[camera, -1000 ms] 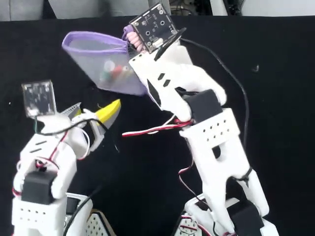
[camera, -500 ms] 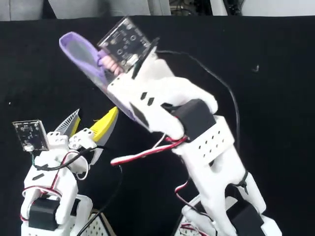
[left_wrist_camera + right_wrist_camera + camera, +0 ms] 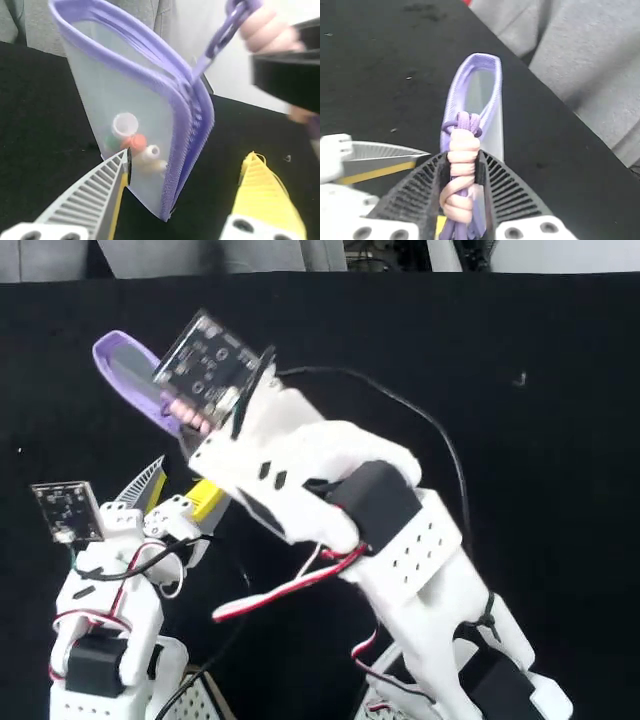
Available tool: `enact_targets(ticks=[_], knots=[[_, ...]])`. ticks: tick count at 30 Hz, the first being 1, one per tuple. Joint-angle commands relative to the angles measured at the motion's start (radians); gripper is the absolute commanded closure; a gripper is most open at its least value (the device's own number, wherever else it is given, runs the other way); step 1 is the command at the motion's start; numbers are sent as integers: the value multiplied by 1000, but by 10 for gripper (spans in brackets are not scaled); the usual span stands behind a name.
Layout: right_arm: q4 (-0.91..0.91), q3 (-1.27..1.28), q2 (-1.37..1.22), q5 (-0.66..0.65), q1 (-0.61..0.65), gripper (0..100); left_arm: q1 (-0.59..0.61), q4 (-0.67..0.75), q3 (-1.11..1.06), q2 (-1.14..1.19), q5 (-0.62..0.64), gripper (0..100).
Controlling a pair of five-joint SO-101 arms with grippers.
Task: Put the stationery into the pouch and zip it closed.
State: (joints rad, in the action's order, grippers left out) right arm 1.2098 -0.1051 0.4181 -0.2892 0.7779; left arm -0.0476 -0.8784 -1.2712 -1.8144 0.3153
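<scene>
While the right claw [image 3: 462,165] pinches the zipper cord [image 3: 462,137], the pouch [image 3: 115,95] hangs above the counter's [image 3: 500,440] far left (stationery [image 3: 132,142] inside); the left claw [image 3: 189,156], spread wide astride it, should probably clamp the lower corner firmly before any pull.

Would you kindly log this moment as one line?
right gripper: shut on zip cord | pouch: aloft, stationery inside | left gripper: open near pouch

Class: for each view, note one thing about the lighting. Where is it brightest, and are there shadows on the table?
High view: white arms bright, no clear shadows on the black table. Left wrist view: brightest, backdrop washed out, light shows the stationery through the pouch. Right wrist view: even light, pale zip pull in the right end effector.
</scene>
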Motion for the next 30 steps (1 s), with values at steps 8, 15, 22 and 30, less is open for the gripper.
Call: enact_targets(ticks=[8,15,22,30], knots=[[100,-81,10,5,60,987,25,121,-18,-3,11,659],[146,-79,10,37,63,987,119,235,-85,-2,9,713],[57,-38,10,37,-32,987,117,227,-87,-2,9,848],[-87,38,4,37,-110,987,116,227,-84,-2,5,971]])
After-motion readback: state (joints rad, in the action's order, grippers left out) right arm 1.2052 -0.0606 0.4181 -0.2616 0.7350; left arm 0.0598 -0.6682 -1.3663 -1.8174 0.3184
